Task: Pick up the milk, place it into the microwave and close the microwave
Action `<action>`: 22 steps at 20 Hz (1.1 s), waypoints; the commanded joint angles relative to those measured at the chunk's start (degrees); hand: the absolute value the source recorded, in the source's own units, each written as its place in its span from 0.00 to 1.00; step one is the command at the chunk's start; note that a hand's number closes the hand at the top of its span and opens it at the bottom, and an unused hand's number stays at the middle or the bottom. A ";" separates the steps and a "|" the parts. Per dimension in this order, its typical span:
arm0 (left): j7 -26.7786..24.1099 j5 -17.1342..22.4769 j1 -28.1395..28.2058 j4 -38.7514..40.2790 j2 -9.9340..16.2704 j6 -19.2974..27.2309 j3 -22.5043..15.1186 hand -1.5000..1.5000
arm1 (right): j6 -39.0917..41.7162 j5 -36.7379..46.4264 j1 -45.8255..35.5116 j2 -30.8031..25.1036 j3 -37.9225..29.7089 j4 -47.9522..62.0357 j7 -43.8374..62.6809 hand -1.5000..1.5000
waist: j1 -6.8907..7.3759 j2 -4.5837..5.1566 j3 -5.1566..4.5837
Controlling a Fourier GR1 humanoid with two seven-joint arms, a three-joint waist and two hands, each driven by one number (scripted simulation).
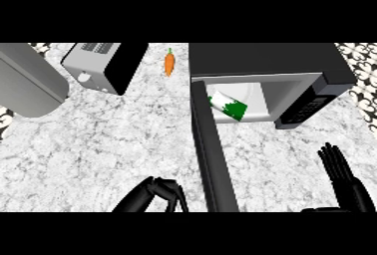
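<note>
Nearest us, our left hand (151, 196) curls its fingers on nothing, just left of the open microwave door (212, 154); our right hand (340, 172) rests with fingers straight. Ahead of both, one microwave (294, 64) holds one milk carton (229, 105). Beyond the left hand on the tabletop (110, 139) lie one carrot (169, 62) and one toaster (103, 64).

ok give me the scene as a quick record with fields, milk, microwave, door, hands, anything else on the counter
milk: white and green carton, inside the microwave cavity
microwave: at the counter's right rear
door: swung open toward the robot
left hand: low, just left of the door, fingers curled, holding nothing
right hand: open, resting at lower right, fingers up
other: carrot, toaster
step left: close the door
</note>
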 commanded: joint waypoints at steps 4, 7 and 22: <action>-1.80 -0.19 -11.62 12.95 -0.14 8.80 -8.01 1.00 | 11.00 -8.23 11.66 -7.30 -4.39 -10.59 -2.32 0.00 | 0.89 0.48 0.12; -4.76 0.49 -14.29 17.27 -0.14 17.01 -12.67 1.00 | 12.45 -8.87 17.77 -5.87 -2.10 -15.49 -2.93 0.00 | 0.80 0.48 0.12; 0.36 16.46 -26.31 25.06 -0.11 36.18 -35.39 1.00 | 20.26 -24.85 22.49 -13.35 -0.15 -37.07 7.91 0.00 | -2.99 0.72 -0.06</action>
